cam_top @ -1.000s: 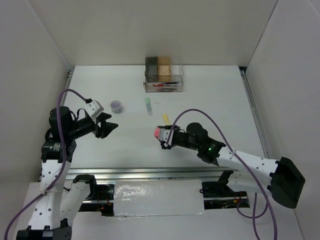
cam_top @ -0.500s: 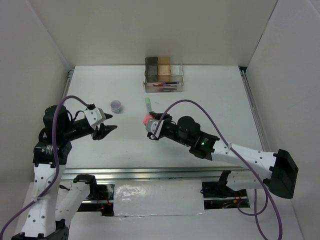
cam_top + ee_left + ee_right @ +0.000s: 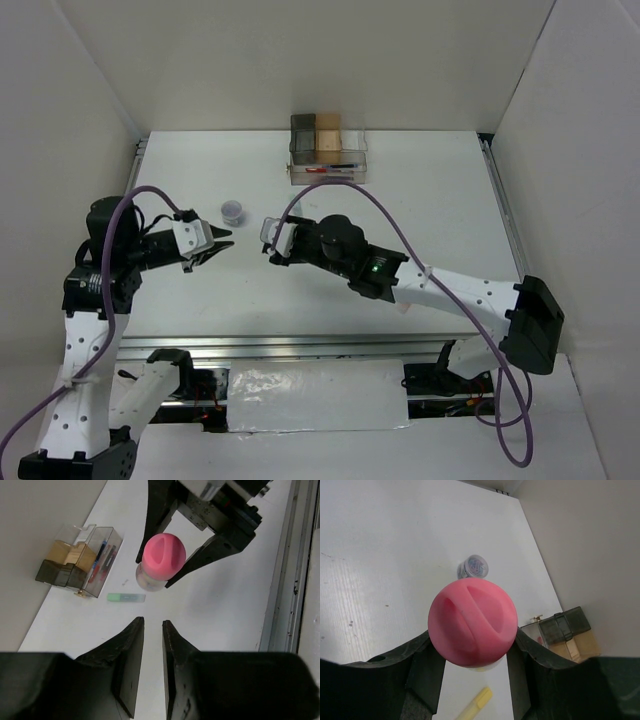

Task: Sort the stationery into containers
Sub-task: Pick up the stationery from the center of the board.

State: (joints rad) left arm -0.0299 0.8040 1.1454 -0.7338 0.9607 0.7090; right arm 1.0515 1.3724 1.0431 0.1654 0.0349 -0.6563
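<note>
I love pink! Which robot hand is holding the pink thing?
The right gripper has the pink cylinder pinched between its fingers. The left gripper only points toward it, with nothing between its fingers.

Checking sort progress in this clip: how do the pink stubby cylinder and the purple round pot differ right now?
The pink stubby cylinder is clamped in the right gripper, held off the table; the purple round pot stands on the table, touched by no gripper. The cylinder's cap is solid pink with a groove; the pot's top shows mixed colours. Shared: neither is in a container yet.
</note>
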